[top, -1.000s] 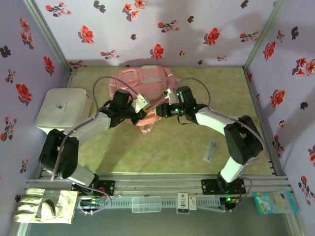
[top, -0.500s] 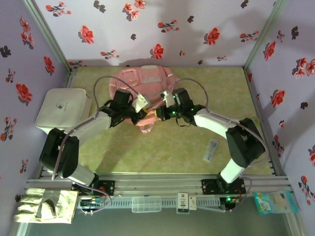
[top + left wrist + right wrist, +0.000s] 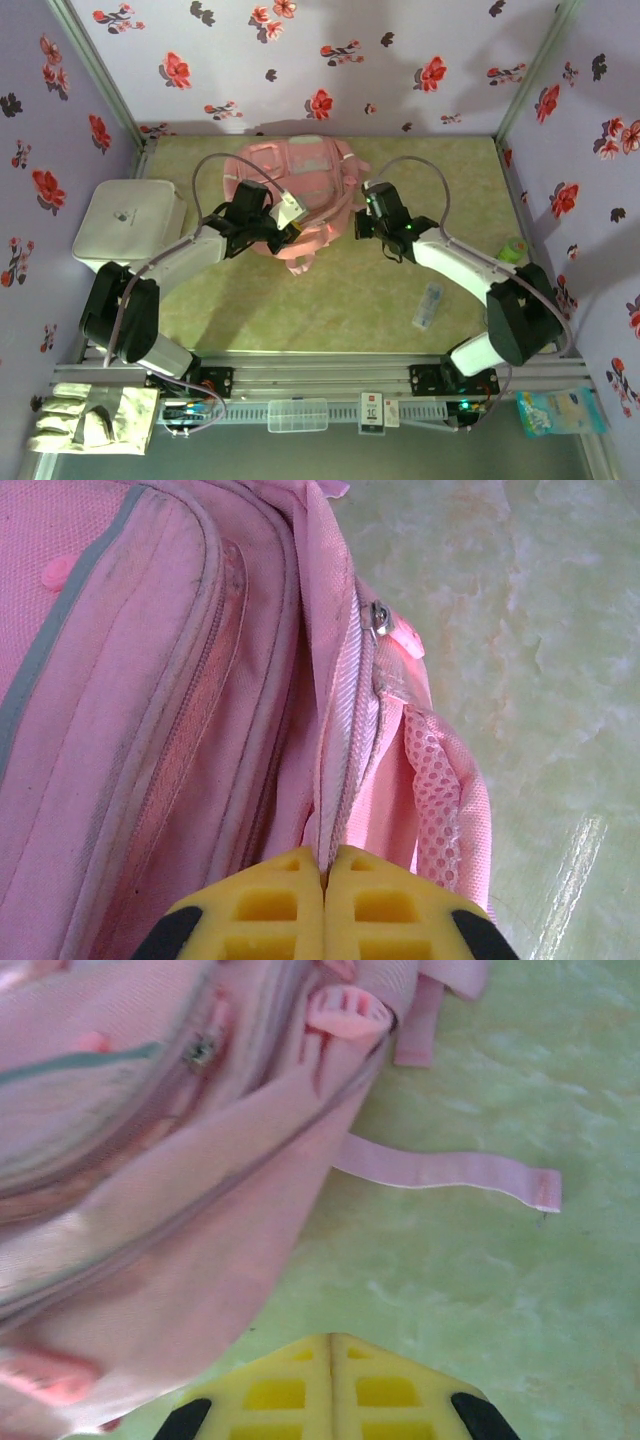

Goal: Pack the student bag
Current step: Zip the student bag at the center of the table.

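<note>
Top view: the student bag [image 3: 300,165] lies just ahead of the left gripper [image 3: 295,230] and the right gripper [image 3: 365,205].
Left wrist: the jaws are closed, pinching the bag's zip edge [image 3: 345,740].
Right wrist: the jaws are closed and empty, with the bag ahead-left.
A pull could slip the thin fabric free.

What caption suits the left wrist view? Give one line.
Left hand shut on the zip edge of the pink backpack, green marbled table beside.

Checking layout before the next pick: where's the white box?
In the top view the white box sits at the far left, by the wall, left of the bag.
</note>
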### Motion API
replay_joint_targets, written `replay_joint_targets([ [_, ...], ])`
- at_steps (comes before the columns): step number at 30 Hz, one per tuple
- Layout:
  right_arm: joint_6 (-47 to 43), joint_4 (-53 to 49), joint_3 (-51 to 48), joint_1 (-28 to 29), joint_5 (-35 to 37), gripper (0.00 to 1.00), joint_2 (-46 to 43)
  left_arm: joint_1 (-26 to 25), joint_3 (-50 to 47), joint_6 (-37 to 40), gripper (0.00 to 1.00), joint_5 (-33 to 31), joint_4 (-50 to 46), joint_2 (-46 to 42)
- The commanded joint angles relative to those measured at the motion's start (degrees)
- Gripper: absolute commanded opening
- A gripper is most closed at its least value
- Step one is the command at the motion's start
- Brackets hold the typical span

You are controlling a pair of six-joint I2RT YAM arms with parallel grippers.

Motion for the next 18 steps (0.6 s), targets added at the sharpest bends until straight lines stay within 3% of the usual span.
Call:
replay_joint_targets([
  [1, 0.31, 0.95, 2.01, -0.01, -6.22, 0.04, 0.52, 0.55, 0.92, 0.57, 0.0, 0.16, 1.7, -2.71],
  [4, 0.2, 4.74, 0.9, -0.01, -17.36, 0.29, 0.35, 0.55, 0.82, 0.03, 0.0, 0.95, 2.52, -2.63],
  [8, -0.44, 7.19, 0.19, 0.0, -24.39, 0.47, 1.53, 0.55, 1.1, -0.06, 0.0, 1.88, 2.92, -2.32],
  [13, -1.87, 8.22, 2.36, 0.01, -27.93, 0.5, 5.44, 0.54, 1.35, -0.13, 0.0, 2.82, 2.86, -2.23],
  [18, -3.65, 6.65, 6.13, 0.08, -30.05, 0.48, 9.65, 0.51, 1.39, -0.27, 0.0, 3.16, 2.73, -2.24],
])
